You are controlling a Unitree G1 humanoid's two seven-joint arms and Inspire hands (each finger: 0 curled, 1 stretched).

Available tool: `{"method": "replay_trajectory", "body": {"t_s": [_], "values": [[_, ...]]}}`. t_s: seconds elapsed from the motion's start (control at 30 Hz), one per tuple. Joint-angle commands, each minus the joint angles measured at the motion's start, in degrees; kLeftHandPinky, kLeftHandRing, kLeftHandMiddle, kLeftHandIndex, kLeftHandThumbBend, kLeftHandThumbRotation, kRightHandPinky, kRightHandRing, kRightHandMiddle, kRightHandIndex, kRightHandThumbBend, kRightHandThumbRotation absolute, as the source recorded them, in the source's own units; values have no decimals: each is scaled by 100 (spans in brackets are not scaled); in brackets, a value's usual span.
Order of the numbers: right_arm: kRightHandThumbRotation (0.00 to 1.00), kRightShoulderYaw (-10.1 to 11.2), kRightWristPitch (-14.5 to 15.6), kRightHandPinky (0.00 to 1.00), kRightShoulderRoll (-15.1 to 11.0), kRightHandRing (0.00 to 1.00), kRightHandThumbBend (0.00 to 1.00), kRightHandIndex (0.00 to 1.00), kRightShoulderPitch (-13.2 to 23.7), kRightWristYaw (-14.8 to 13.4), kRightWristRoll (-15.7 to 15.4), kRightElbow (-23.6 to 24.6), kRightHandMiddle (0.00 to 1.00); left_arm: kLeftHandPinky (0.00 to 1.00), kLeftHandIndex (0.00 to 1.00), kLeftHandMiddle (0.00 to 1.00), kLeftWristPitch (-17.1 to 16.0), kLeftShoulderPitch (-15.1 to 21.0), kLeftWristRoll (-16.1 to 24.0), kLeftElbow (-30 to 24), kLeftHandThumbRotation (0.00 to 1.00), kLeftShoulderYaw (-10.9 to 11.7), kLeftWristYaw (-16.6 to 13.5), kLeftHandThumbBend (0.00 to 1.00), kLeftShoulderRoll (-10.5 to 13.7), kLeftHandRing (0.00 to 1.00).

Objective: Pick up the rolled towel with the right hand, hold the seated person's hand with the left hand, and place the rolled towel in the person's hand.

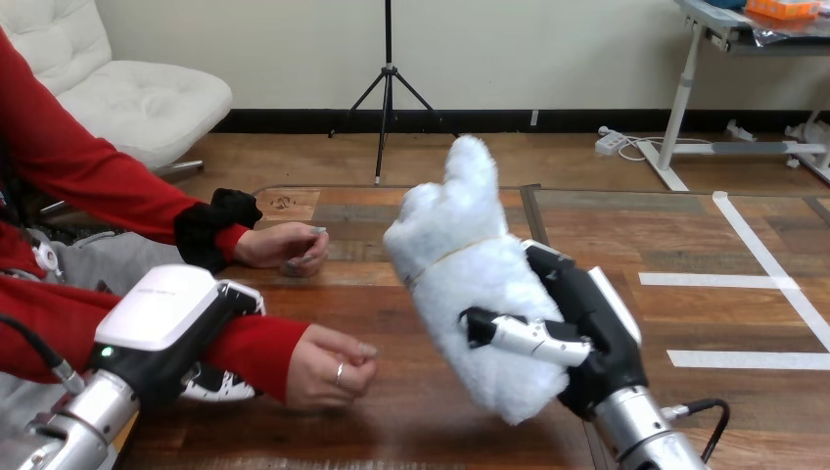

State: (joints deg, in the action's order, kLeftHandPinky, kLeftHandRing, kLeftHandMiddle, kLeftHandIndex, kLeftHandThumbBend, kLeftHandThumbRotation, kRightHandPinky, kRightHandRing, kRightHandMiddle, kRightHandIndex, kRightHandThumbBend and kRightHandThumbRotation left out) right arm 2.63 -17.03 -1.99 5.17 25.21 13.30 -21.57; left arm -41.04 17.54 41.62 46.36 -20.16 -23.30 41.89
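Observation:
My right hand (590, 328) is shut on the rolled white towel (468, 257), thumb across its lower part, holding it tilted above the middle of the wooden table (391, 426). At the lower left, my left hand (174, 311) is curled round the person's red-sleeved forearm (256, 345) just behind the wrist. The person's hand (328, 367) on that arm is loosely curled just above the table, left of the towel and apart from it.
The person's other hand (286, 245) lies on the table farther back at the left, fingers loosely bent. White tape strips (763, 279) mark the surface at the right.

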Motion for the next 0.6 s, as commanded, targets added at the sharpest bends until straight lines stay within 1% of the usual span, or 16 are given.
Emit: {"method": "replay_trajectory", "body": {"t_s": [0.0, 0.07, 0.17, 0.27, 0.4, 0.57], "values": [[0, 16, -291, 0, 130, 3, 39, 5, 730, 0, 57, -120, 7, 33, 41, 39, -153, 283, -224, -777, 0, 275, -3, 71, -21, 35], [0, 15, -261, 0, 137, 3, 38, 5, 744, 24, 82, -163, 6, 34, 42, 39, -126, 261, -232, -844, 0, 307, 37, 71, -26, 35], [0, -8, -239, 0, 129, 2, 37, 4, 753, -35, 12, -214, 5, 35, 42, 40, -117, 239, -234, -920, 0, 348, 74, 72, -29, 36], [0, 5, -128, 0, 139, 2, 36, 3, 774, 46, 110, -263, 5, 35, 43, 41, -91, 218, -229, -989, 0, 386, 110, 73, -38, 37], [0, 13, -171, 0, 145, 1, 35, 2, 825, 132, 153, -410, 4, 36, 43, 41, -99, 196, -238, -1074, 0, 435, 151, 73, -51, 37], [0, 18, -228, 0, 155, 0, 34, 1, 866, 121, 112, -540, 2, 36, 43, 41, -82, 157, -258, -1194, 0, 492, 225, 74, -63, 37]]}}
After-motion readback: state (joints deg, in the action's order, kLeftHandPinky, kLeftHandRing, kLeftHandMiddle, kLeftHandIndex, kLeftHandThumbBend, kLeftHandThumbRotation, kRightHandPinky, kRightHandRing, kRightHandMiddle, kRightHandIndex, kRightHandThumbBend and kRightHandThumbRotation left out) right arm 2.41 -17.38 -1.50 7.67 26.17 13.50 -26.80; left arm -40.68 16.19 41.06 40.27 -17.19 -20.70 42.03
